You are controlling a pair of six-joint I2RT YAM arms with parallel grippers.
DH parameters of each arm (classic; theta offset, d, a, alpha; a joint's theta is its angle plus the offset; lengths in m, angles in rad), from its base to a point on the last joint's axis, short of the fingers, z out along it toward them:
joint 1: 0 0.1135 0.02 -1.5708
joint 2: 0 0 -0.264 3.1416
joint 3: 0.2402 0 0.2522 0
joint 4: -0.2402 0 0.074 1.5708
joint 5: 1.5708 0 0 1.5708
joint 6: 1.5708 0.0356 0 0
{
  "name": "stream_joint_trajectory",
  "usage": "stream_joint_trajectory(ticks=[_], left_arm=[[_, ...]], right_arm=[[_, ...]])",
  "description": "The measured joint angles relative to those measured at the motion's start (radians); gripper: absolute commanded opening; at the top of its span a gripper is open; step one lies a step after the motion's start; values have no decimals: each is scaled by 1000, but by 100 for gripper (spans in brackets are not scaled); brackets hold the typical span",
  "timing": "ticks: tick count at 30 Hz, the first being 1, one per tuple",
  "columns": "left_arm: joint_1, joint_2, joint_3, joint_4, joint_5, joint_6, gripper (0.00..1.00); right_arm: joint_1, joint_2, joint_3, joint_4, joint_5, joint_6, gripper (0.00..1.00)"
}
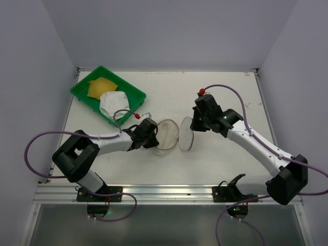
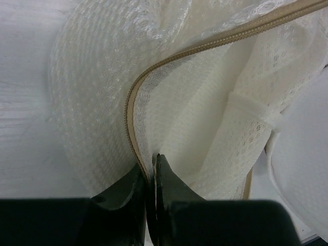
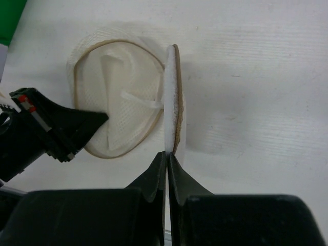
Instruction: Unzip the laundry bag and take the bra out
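From above, the left gripper [image 1: 154, 138] is pinching the left rim of the opened laundry bag [image 1: 167, 134] at the middle of the white table [image 1: 220, 97] while the right gripper [image 1: 193, 125] is holding its lid [image 1: 186, 134] up on edge just beside it, and the bra [image 1: 105, 95] is lying in the green tray [image 1: 125, 83] at the far left, well apart from the bag. The left wrist camera is showing its fingers [image 2: 166, 179] squeezed tight on the mesh wall right by the tan zipper tape [image 2: 130, 115]. The right wrist camera is showing its fingers [image 3: 154, 177] clamped together on the upright lid's edge.
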Motion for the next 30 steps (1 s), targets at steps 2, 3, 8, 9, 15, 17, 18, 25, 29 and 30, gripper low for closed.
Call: stream_joint_trajectory(ticks=[2,3,8,9,15,17,18,25,29,30], left_arm=[[-12,8,4,5,1,-2,13],[-17,8,4,6,2,-3,13],[-22,8,-2,43,20,-20,14],[-22,6,-11,63,27,-24,14],[-22,-49,-109,153,58,-29,18],[-22,-68,-140,182,68,-27,22],[-22,-80,-157,194,72,-26,24],[-22,-190,-274,293,95,-25,34],[-22,-194,-302,340,113,-25,35],[-22,-194,-307,344,115,-25,36]], right_arm=[[17,27,10,9,-28,-3,0],[23,41,10,19,-43,-3,0],[51,112,10,122,-165,-3,0],[57,127,10,155,-202,-3,0],[92,238,10,332,-389,4,0],[93,275,10,387,-439,6,0],[93,293,10,412,-466,7,0],[93,407,10,556,-590,8,0],[93,475,10,632,-654,12,0],[93,493,10,650,-666,14,0]])
